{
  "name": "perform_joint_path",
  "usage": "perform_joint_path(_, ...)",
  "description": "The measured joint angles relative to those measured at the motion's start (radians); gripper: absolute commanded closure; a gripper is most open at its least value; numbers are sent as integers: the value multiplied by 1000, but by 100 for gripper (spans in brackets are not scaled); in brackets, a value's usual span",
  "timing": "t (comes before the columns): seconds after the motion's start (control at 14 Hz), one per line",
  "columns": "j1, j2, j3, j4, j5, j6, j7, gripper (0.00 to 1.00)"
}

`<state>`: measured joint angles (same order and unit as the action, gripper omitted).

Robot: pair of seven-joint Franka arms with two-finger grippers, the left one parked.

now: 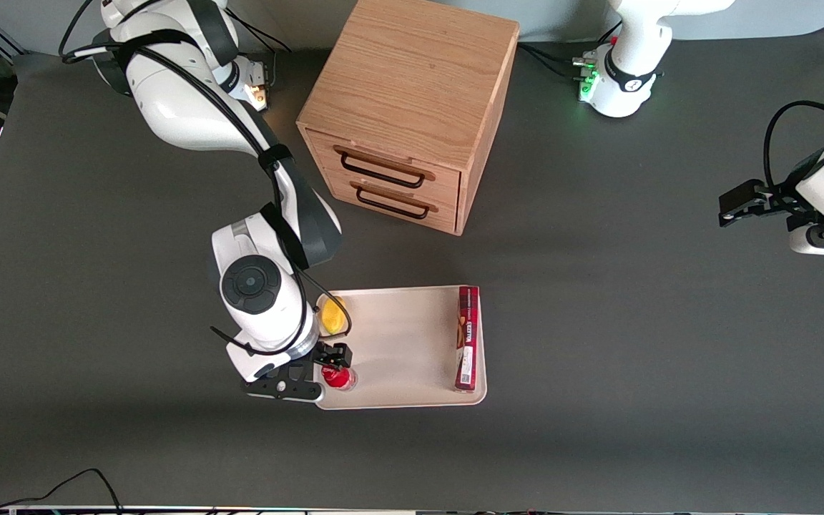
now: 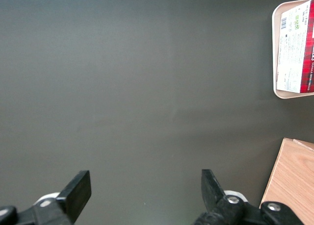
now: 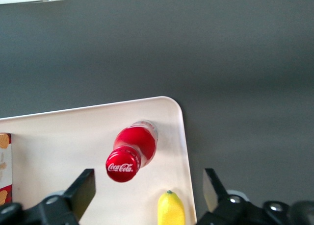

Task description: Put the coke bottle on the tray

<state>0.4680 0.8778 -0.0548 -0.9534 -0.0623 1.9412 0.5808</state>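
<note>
The coke bottle (image 1: 338, 377), red with a red cap and white script, stands upright on the cream-white tray (image 1: 405, 343), in the corner nearest the front camera at the working arm's end. In the right wrist view the bottle (image 3: 131, 154) is seen from above, standing on the tray (image 3: 59, 137) close to its rounded corner. My right gripper (image 1: 315, 372) hovers over that corner. It is open and empty (image 3: 148, 186), its fingers spread wide and apart from the bottle.
A yellow lemon (image 1: 332, 316) (image 3: 170, 209) lies on the tray beside the bottle, farther from the front camera. A long flat red box (image 1: 467, 337) (image 2: 296, 48) lies along the tray's edge toward the parked arm. The wooden two-drawer cabinet (image 1: 405, 107) stands farther back.
</note>
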Motion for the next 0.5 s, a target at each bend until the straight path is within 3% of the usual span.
perform_joint_path(0.29,-16,-57,-2,7,0,-126,-5,0)
perform_joint_path(0.5,-61,-202,14,-108,3,-190,-66,0)
